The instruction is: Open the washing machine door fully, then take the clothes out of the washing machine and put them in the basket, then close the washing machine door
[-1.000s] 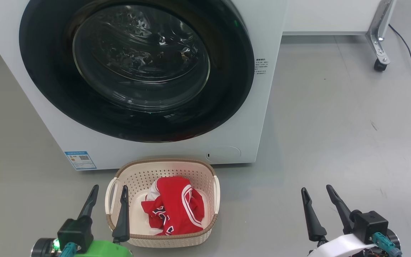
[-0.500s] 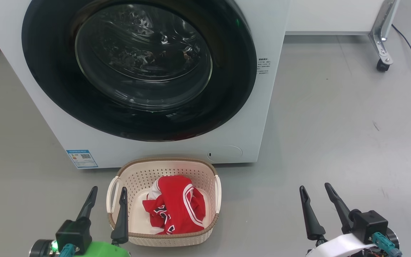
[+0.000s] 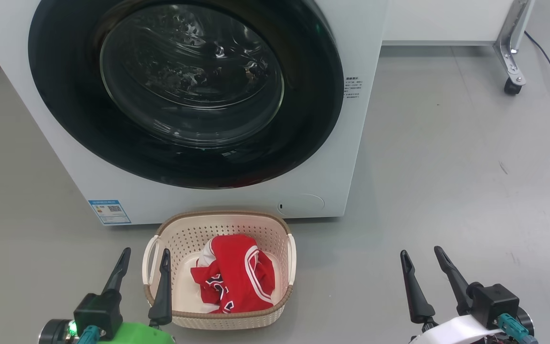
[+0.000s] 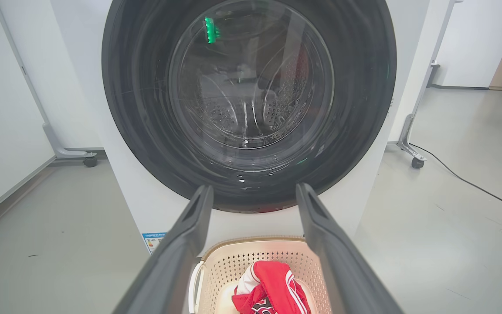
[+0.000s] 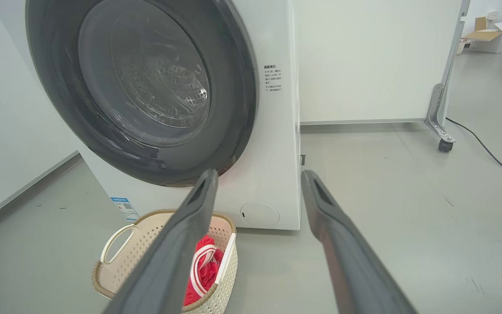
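Only the camera shifted: washing machine door (image 3: 311, 119) shut, clothes (image 3: 234, 274) in basket (image 3: 222, 214) at six o'clock, left gripper (image 3: 146, 250) and right gripper (image 3: 420, 250) splayed empty; seemingly nothing left to do.

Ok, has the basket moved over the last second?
No. The basket keeps its place against the blue label sticker on the washing machine in the head view. The whole picture shifted slightly, so the camera moved, not the basket.

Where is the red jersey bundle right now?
In the head view, the red jersey bundle lies inside the cream perforated plastic basket, lower left of centre, before the white washing machine.
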### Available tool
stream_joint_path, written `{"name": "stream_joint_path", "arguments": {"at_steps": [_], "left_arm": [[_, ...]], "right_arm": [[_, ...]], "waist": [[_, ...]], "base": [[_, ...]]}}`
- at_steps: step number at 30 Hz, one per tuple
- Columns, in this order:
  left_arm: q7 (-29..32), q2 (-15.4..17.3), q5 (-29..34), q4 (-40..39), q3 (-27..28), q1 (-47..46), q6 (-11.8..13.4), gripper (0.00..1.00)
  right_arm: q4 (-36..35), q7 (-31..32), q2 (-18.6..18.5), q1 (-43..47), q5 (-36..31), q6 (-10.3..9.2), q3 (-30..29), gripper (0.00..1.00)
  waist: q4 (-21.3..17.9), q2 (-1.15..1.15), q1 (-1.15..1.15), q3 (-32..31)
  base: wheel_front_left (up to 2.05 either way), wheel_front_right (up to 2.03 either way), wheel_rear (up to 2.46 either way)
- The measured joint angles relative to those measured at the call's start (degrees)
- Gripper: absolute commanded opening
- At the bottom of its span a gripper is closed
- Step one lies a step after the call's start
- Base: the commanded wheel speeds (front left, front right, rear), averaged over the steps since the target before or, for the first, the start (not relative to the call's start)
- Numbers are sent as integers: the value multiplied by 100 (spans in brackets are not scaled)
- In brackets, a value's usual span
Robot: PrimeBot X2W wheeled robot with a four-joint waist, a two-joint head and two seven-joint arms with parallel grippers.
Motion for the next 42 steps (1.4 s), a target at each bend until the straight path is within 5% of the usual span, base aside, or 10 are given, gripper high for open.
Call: {"name": "stream_joint_path", "arguments": {"at_steps": [6,7,20,42], "left_arm": [[2,0,0,-20,0,2,0,100],[1,-2,0,-8,-4,3,0,0],[2,-156,-80,666,-111,222,-5,0],[255,-176,-1734,613,205,211,-241,0]], "right_arm": [[-11,0,3,17,0,-5,1,100],[1,0,7,23,0,-4,1,0],[626,19,99,277,96,4,15,0],[480,309,81,242,1798,55,-254,0]], "waist": [[1,0,0,-19],[1,0,0,-23],[-7,0,0,-21],[-90,0,0,-16]], "base": [[0,0,0],[0,0,0],[0,0,0],[0,0,0]]}}
